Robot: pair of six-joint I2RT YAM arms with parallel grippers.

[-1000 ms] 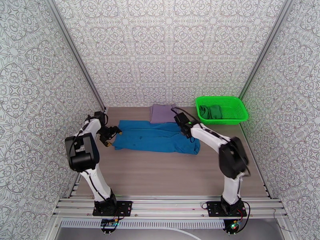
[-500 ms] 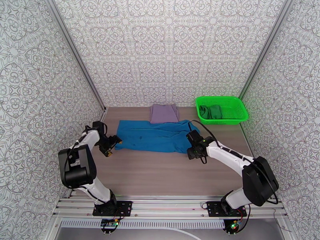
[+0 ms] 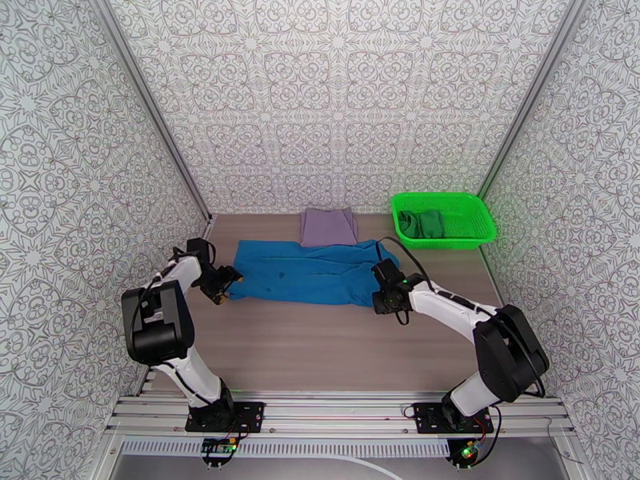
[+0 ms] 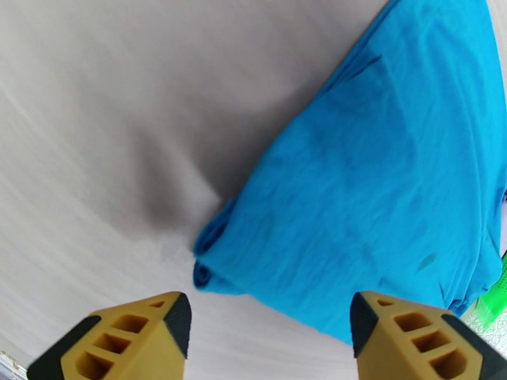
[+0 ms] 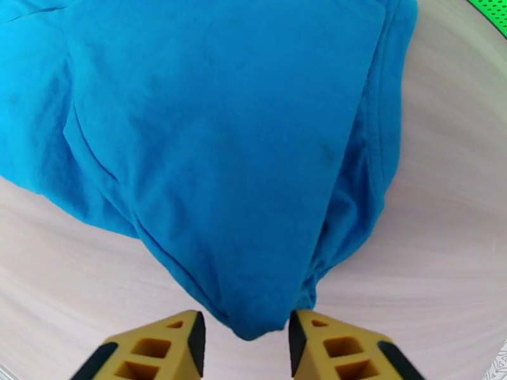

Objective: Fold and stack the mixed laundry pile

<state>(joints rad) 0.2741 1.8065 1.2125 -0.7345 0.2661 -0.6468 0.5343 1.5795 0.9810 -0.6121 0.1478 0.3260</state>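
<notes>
Blue shirt [image 3: 308, 274] lies spread lengthwise across the middle of the table [image 3: 320, 346], flat-ish w/ a few ripples. Its far edge touches or just overlaps the lavender-grey garment [image 3: 328, 227], which sits folded at the back. Dark green garment [image 3: 422, 223] is bunched inside the green basket [image 3: 445, 244], back right, well apart from both arms. We've got the left gripper [image 4: 269, 318] low at the shirt's left end, jaws wide apart & holding nothing; the rolled near-left corner sits just ahead of them, not betw. the fingers yet. Right gripper [image 5: 244, 330] is at the near-right corner, jaws set narrow around the pointed tip of cloth; whether they actually bite it we can't tell. Handling, as we judge it: thin, light, limp fabric w/ no stiffness, so it'll sag & drag wherever it isn't held, & the layers will prob. slide over each other on the smooth tabletop. Not fragile, so a firm pinch is fine. Best holds are prob. the two near corners along the hem, taking all layers at once & reaching past the rolled edge, esp. on the left where the hem curls under. Both ends need lifting together, else the fold goes skewed.
</notes>
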